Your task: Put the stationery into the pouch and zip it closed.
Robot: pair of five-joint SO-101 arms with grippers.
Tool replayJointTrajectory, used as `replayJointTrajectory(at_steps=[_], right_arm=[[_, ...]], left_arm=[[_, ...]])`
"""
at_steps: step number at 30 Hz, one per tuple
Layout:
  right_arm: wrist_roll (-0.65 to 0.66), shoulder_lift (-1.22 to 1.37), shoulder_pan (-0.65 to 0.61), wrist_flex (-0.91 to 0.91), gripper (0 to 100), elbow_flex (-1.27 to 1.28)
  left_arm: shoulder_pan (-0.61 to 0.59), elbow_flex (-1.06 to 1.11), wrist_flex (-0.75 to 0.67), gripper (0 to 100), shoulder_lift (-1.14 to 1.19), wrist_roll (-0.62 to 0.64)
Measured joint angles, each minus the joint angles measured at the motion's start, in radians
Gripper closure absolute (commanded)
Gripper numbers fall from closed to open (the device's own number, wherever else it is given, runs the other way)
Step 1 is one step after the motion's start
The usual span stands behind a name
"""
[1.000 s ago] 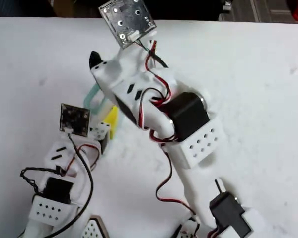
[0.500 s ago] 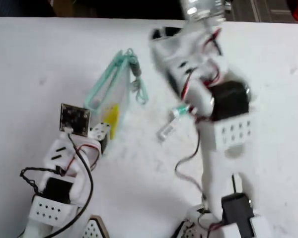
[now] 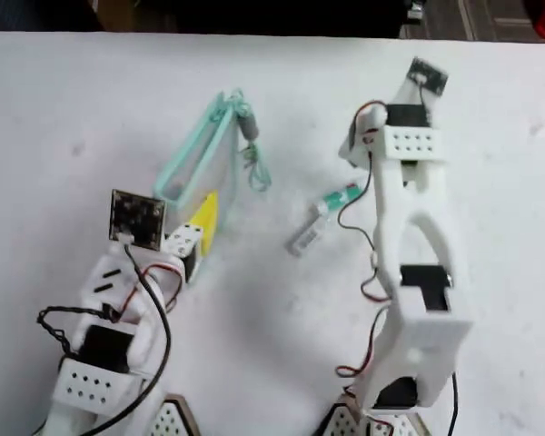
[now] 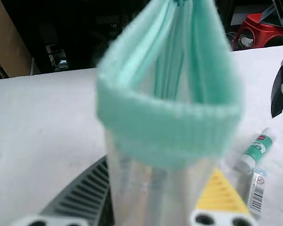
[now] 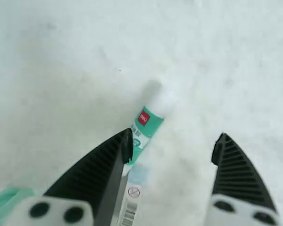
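Right gripper jaws spread, glue stick off-centre at frame centre, so closing could roll it away; left gripper clamps pouch.

White plastic arms, black servos (red and black cables)

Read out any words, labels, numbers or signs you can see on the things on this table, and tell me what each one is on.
Glue stick: a small red badge with white letters and fainter print under it, too blurred to read.
Clear-wrapped item beside it: a barcode label and a small round sign, with digits too small to read.
Pouch: no print to be seen.
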Motion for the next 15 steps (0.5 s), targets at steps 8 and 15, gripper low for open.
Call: replayJointTrajectory(at_steps=[8,15], right_arm=[[-0.02,0.147,0.002,-0.115,74.0,0.0],[-0.069,0.212,-0.003,-0.127,94.0,-0.008]], left_arm=[[0.0,0.0,0.0,80,0.0,0.0],[0.0,0.0,0.0,80,0.0,0.0]])
